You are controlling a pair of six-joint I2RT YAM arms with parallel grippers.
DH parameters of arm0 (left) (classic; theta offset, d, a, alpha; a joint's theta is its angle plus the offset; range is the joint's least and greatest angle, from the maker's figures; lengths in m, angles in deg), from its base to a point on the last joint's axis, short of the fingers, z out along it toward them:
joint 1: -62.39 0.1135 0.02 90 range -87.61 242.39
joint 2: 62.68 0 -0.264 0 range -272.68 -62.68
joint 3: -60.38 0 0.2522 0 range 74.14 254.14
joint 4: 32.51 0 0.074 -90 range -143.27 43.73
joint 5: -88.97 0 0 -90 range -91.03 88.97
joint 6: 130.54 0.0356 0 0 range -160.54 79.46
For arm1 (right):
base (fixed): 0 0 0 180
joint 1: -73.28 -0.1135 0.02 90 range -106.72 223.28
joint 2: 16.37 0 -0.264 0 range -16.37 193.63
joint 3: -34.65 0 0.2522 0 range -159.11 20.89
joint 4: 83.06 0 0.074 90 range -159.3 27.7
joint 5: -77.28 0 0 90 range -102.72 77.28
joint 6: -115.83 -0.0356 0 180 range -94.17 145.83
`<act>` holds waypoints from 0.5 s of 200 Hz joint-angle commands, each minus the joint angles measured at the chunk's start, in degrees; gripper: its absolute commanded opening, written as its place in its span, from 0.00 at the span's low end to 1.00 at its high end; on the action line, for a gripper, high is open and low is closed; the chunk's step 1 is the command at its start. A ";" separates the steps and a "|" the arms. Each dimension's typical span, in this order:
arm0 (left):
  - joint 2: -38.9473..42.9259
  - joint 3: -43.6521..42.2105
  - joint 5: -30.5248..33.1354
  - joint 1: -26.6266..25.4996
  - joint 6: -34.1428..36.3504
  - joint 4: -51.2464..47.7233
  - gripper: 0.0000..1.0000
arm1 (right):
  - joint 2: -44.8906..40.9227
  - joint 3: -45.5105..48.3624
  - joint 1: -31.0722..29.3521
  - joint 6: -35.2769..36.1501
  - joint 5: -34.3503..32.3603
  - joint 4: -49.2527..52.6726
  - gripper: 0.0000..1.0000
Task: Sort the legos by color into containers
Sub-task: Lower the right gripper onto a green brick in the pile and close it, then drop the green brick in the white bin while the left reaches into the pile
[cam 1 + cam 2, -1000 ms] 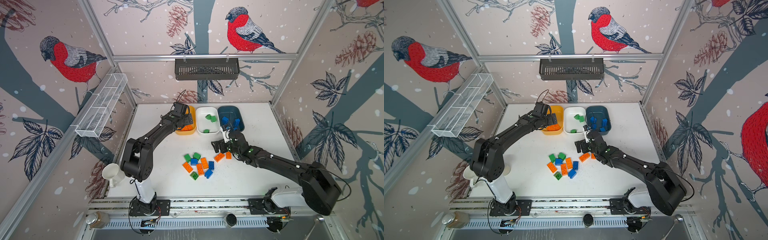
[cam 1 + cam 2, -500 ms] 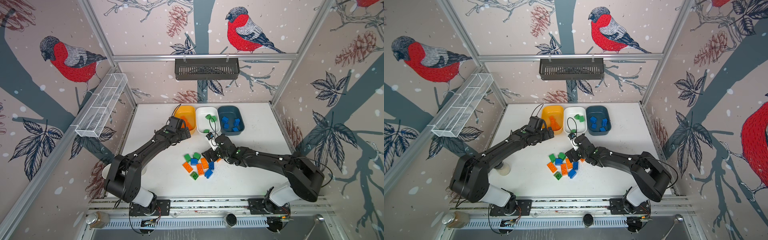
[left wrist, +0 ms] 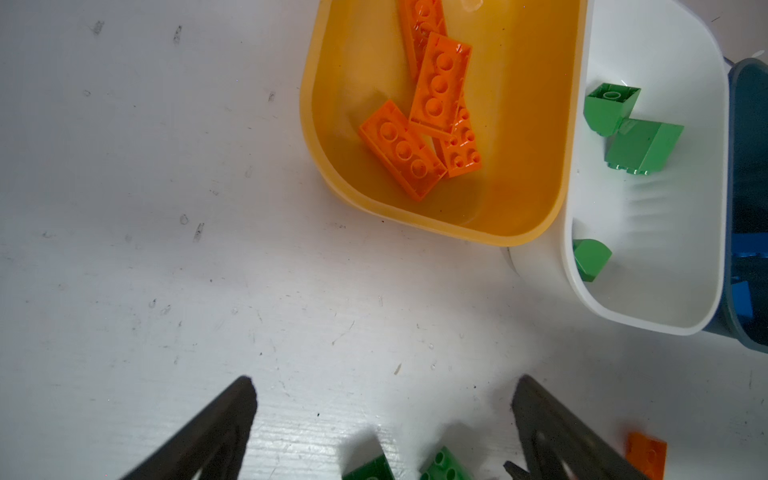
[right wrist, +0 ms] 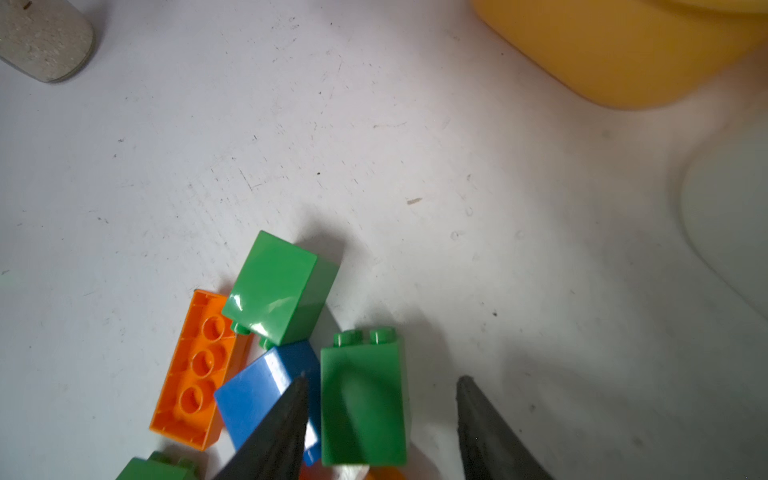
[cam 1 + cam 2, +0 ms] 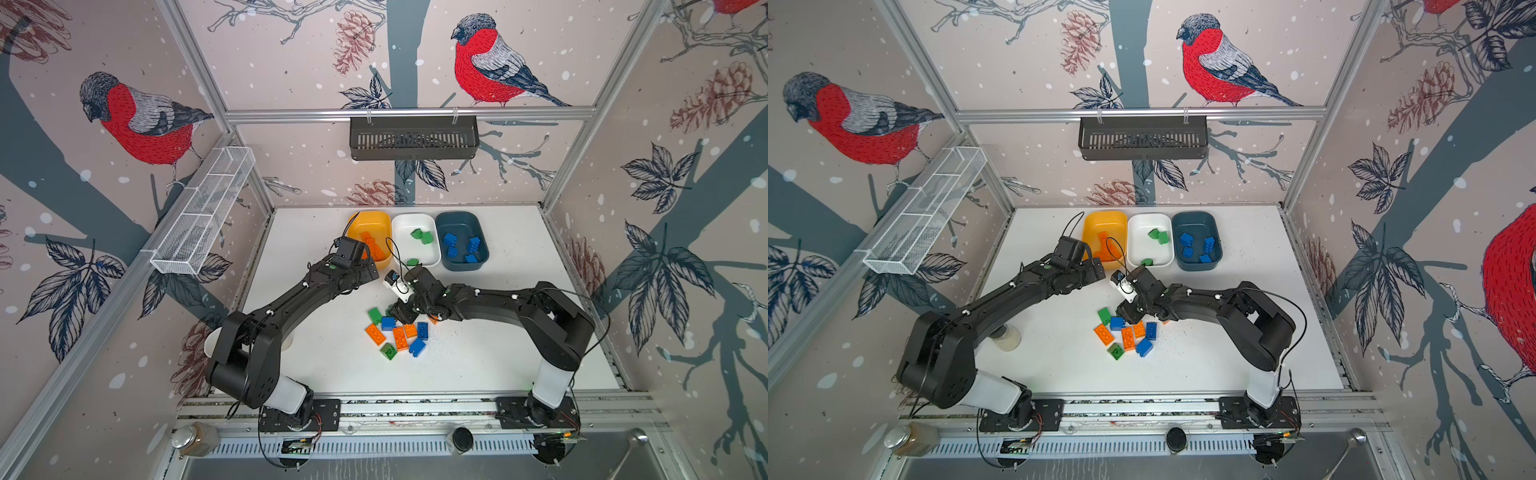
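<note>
One green brick (image 4: 363,395) sits between the right jaws, which are half-spread and not yet pinching it. A blue brick (image 4: 262,390) just outside one jaw could get caught or dragged. The left jaws hang wide and empty over the bench (image 3: 166,208), near the yellow tub (image 3: 436,229); the white tub (image 3: 665,257), holding greens, lies beyond. No writing is legible.

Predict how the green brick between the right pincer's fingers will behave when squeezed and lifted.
The green brick looks like rigid moulded plastic, so it should probably keep its shape. Its glossy flat sides may slip unless the right pincer closes squarely. The blue brick close beside it may get nudged.
</note>
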 commanded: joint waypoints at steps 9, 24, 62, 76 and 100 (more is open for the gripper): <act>-0.25 -0.03 1.06 0.06 -0.10 -0.14 0.97 | 3.33 -2.92 -0.96 0.81 -1.30 4.21 0.54; -0.46 -0.01 1.10 0.06 -0.14 -0.05 0.97 | 4.37 -3.56 -1.18 0.42 -2.77 5.13 0.53; -1.23 -0.01 0.48 0.06 0.03 0.52 0.97 | 4.27 -3.32 -1.14 -0.50 -5.21 5.50 0.44; -1.49 -0.01 0.24 0.06 0.39 0.70 0.97 | 3.71 -2.99 -1.07 -0.77 -5.24 4.88 0.39; -1.50 -0.01 0.31 -0.03 1.13 0.66 0.97 | 2.44 -2.23 -0.93 -0.78 -5.82 3.55 0.32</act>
